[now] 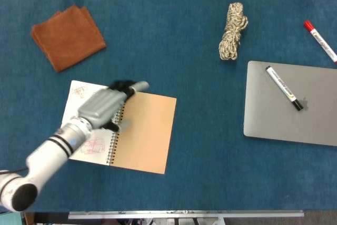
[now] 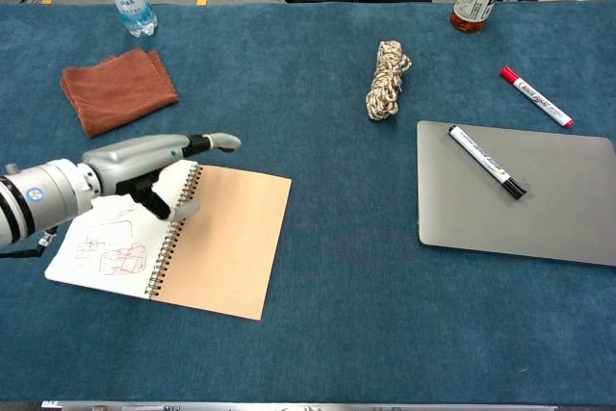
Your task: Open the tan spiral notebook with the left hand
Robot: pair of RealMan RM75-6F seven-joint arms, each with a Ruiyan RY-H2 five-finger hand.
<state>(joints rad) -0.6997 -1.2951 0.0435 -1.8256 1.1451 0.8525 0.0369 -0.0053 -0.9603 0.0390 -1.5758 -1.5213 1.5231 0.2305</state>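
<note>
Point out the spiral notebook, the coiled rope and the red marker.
spiral notebook (image 1: 145, 133), head view, on its bare tan page.
coiled rope (image 1: 233, 30), head view, on the middle of the bundle.
red marker (image 2: 535, 96), chest view, on its white barrel.

Blue table (image 1: 174, 35): notebook (image 1: 142, 135), cloth (image 1: 67, 36), rope (image 1: 233, 30), laptop (image 1: 289, 114)

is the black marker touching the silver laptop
Touching. The chest view shows the black marker lying flat on the closed laptop's lid, with no gap beneath it; the head view agrees.
</note>
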